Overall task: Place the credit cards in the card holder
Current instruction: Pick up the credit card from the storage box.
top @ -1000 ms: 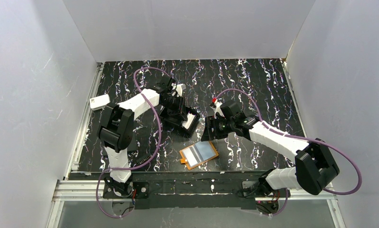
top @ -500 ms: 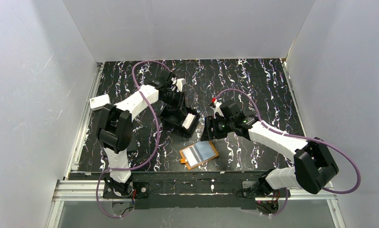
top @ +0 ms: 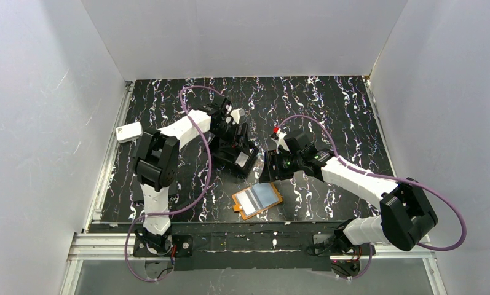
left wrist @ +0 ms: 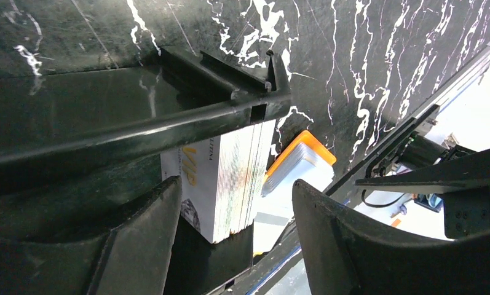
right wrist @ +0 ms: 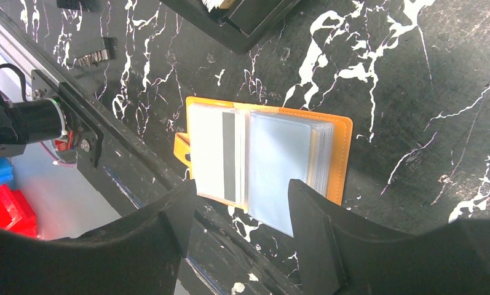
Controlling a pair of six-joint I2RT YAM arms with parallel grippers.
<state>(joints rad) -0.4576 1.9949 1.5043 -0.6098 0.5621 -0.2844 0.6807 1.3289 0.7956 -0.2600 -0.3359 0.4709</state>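
Observation:
The credit cards (left wrist: 224, 175) stand on edge as a thick stack in a black open tray (left wrist: 138, 132); in the top view the credit cards (top: 246, 161) show pale at the tray's near end. My left gripper (left wrist: 236, 206) is open and straddles the stack, its right finger well apart from it. From above, the left gripper (top: 237, 136) hangs over the tray (top: 230, 161). The orange card holder (top: 257, 200) lies open near the front edge. My right gripper (right wrist: 242, 190) is open and empty just above the card holder (right wrist: 264, 157), whose left pocket shows a striped card (right wrist: 214, 150).
A white rounded box (top: 129, 131) lies at the table's left edge. The black front rail (right wrist: 94, 141) runs close beside the card holder. Red and blue bins (right wrist: 2, 209) sit beyond the rail. White walls enclose the table on three sides.
My left gripper's jaws have widened from nearly shut to open, and the left arm has shifted slightly right over the tray. The right arm and the card holder have not moved.

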